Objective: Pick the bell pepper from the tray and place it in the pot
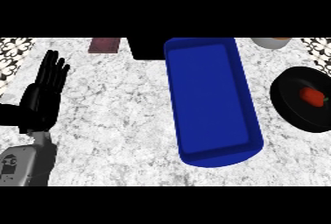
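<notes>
A long blue tray [241,85] lies in the middle of the marble counter with nothing in it. To its right, at the view's edge, sits a black pot [290,107]. Inside the pot lies the red bell pepper [313,96]. My left hand [43,92] rests at the far left with its fingers straight and pointing up, holding nothing and well away from the tray. My right hand does not show.
A dark reddish flat object [104,44] lies at the back left. A black block [147,49] stands to the left of the tray's far end. A light round vessel [271,42] sits at the back right. Patterned wall strips flank both upper corners.
</notes>
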{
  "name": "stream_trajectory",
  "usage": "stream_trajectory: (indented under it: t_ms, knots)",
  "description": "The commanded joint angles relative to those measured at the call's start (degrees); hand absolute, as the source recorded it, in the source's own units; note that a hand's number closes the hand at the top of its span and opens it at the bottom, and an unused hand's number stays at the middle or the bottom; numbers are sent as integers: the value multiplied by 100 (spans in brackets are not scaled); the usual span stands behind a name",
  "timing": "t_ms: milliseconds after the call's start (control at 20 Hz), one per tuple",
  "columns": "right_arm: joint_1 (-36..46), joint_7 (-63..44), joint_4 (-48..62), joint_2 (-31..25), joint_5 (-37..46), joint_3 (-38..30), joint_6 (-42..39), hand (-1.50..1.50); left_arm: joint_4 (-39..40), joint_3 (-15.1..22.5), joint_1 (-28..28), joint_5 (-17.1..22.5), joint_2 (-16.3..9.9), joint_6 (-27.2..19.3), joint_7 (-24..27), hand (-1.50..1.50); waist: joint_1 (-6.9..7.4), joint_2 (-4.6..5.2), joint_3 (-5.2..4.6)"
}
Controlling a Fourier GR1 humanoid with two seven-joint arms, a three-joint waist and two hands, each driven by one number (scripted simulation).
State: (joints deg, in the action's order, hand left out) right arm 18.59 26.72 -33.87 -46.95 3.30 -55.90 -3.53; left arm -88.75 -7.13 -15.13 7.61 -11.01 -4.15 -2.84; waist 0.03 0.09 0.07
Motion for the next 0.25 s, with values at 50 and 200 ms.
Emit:
stream_trajectory:
  t_ms: [50, 200]
  knots:
    - [-326, 153, 378, -531, -355, -115, -360, -150, 348, -81, -255, -43, -27, 11, 57, 0, -18, -1, -3]
    - [-556, 681, 995, -804, -378, -153, -562, -150, -284, 97, 125, -87, 87, -57, -150, 0, 15, -3, 3]
